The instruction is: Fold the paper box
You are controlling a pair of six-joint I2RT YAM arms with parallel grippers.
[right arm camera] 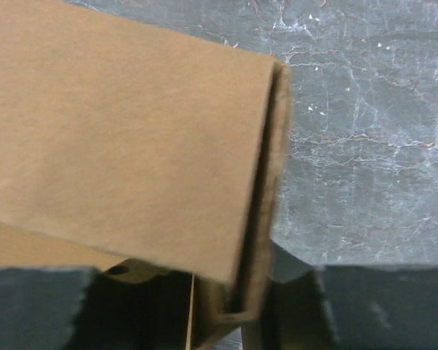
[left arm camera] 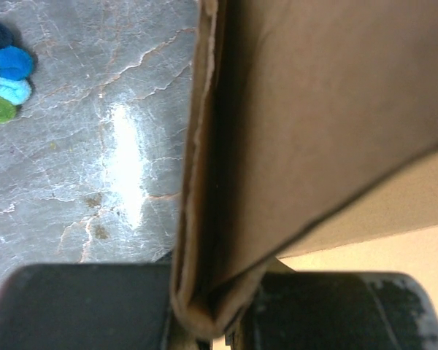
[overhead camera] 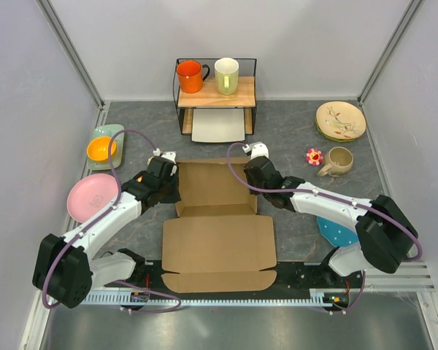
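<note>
Straddling paper box (overhead camera: 217,233) side walls, left jaws pinching, right jaws loose

Paper box (left arm camera: 306,124) wall blurred, cropped in wrist views

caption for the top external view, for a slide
Folding the paper box: left gripper pinches its left side wall, right gripper straddles the right one.

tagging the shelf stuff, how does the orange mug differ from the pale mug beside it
The orange mug is bright orange; the pale mug is cream. The orange mug's dark handle points right; the pale mug's yellowish handle faces the camera. Both stand upright on the wooden shelf.
</note>
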